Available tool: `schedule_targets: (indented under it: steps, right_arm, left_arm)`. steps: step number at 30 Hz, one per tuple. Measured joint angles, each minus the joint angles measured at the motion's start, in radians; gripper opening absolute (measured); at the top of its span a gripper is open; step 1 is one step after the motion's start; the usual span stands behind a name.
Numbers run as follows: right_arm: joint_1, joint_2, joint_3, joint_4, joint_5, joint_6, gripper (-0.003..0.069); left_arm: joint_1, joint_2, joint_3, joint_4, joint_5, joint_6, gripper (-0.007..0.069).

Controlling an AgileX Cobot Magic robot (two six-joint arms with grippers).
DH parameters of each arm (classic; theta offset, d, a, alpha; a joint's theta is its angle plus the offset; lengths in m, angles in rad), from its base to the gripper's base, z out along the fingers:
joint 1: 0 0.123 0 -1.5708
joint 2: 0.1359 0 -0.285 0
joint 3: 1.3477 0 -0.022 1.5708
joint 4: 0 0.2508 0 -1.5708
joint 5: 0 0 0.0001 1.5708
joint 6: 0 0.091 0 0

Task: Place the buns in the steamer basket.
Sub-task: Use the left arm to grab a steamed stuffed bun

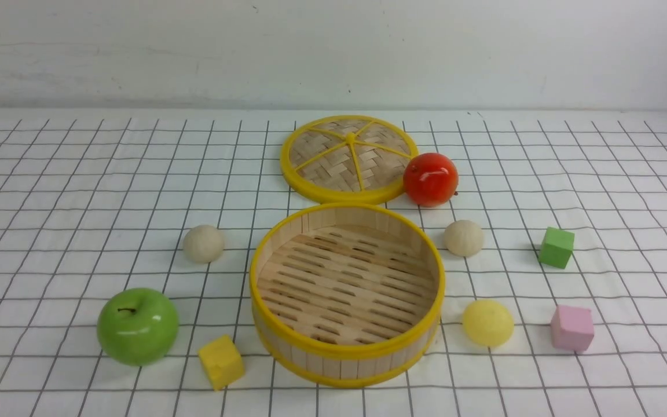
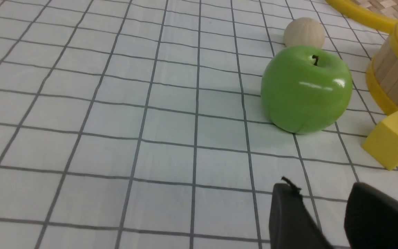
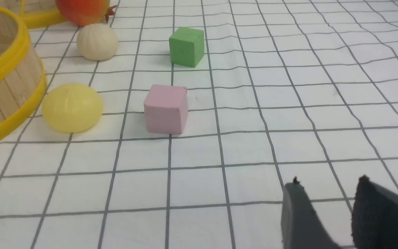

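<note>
The steamer basket (image 1: pixel 345 362) sits in the middle of the checked surface (image 1: pixel 50 202), its slatted floor showing. All three buns lie outside it on the cloth. The left cream-white bun (image 1: pixel 204 243) is near the basket's left side, and the right cream-white bun (image 1: pixel 464 237) is near its right side, toward the back. The pale yellow bun (image 1: pixel 488 322) is just off its right front.

Behind the basket the woven lid (image 1: pixel 348 157) lies flat, with the red fruit (image 1: pixel 431 179) at the lid's right edge. Off the basket's front left are the yellow cube (image 1: pixel 221 361) and, farther out, the green apple (image 1: pixel 138 326). Out to the basket's right stand the green cube (image 1: pixel 556 247) and pink cube (image 1: pixel 572 328).

The left gripper (image 2: pixel 320 193) is low, short of the apple, with its jaws parted around nothing. The right gripper (image 3: pixel 328 186), out beyond the pink cube, also stands parted and holds nothing.
</note>
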Motion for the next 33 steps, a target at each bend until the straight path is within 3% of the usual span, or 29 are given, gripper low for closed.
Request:
schedule_targets:
  steps: [17,26,29,33]
  right_arm:
    - [0.000,0.000,0.000,0.000,0.000,0.000,0.0239]
    - [0.000,0.000,0.000,0.000,0.000,0.000,0.0239]
    - [0.000,0.000,0.000,0.000,0.000,0.000,0.0240]
    - [0.000,0.000,0.000,0.000,0.000,0.000,0.0241]
  left_arm:
    - [0.000,0.000,0.000,-0.019,-0.044,0.000,0.0238]
    - [0.000,0.000,0.000,-0.356,-0.514,-0.156,0.0238]
    - [0.000,0.000,-0.007,-0.351,-0.656,-0.158,0.0238]
    - [0.000,0.000,-0.100,-0.274,-0.622,-0.158,0.0238]
